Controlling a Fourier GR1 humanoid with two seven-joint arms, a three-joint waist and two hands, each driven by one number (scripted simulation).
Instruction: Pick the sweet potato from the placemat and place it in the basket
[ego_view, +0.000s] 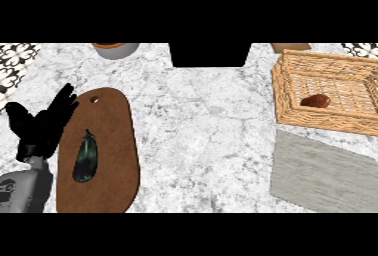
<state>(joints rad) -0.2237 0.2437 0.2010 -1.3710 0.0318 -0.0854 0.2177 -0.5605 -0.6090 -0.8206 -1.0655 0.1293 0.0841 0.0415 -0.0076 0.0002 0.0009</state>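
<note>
Sweet potato (315, 101): small reddish-brown lump lying on the floor of the wicker basket (289, 116), toward its lower-left part, up against the lower wall. Basket sits on the counter (203, 130) at about 2 o'clock in the head view, slightly rotated, right side cut off by the frame edge.

Placemat (317, 175): grey rectangle just below the basket at about 4 o'clock, top edge close to the basket's lower wall; nothing on the part that shows.

Left robot hand (40, 122): at 9 o'clock by the left edge, fingers spread and pointing up, holding nothing, grey forearm below it. Fingertips overlap the upper-left edge of the wooden cutting board (111, 135). Right robot hand is out of frame.

Cutting board: long brown oval with a hole near its top, running from 9 to 7 o'clock. Dark green-purple eggplant (85, 159) lies lengthwise on its left half.

At 12 o'clock: black block (209, 54). At 11 o'clock: grey bowl (117, 49) with orange inside, cropped by the top edge. Patterned tile (15, 62) at 10 o'clock.
</note>
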